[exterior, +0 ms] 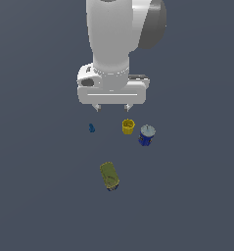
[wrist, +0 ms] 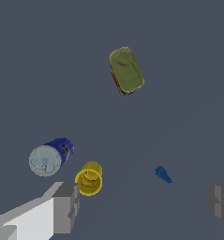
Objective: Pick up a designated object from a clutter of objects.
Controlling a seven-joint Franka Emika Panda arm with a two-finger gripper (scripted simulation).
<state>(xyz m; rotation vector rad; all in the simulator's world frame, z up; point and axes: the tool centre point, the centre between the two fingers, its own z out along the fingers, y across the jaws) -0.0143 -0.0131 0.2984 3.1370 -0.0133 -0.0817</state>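
Observation:
The dark blue can (exterior: 146,135) with a silver-grey lid stands upright on the floor toward the exterior view's right; it also shows in the wrist view (wrist: 50,156). Beside it stands the yellow cup (exterior: 128,126), also in the wrist view (wrist: 89,178). The olive-green can (exterior: 109,176) stands upright nearer the camera, seen in the wrist view too (wrist: 126,70). A tiny blue piece (exterior: 91,128) sits to the exterior view's left, and in the wrist view (wrist: 163,175). My gripper (exterior: 112,106) hangs open and empty above the clutter; its fingers (wrist: 65,206) are wide apart.
The floor (exterior: 40,196) is a plain dark grey surface with no visible edges or walls. The arm's white body (exterior: 113,39) rises above the gripper.

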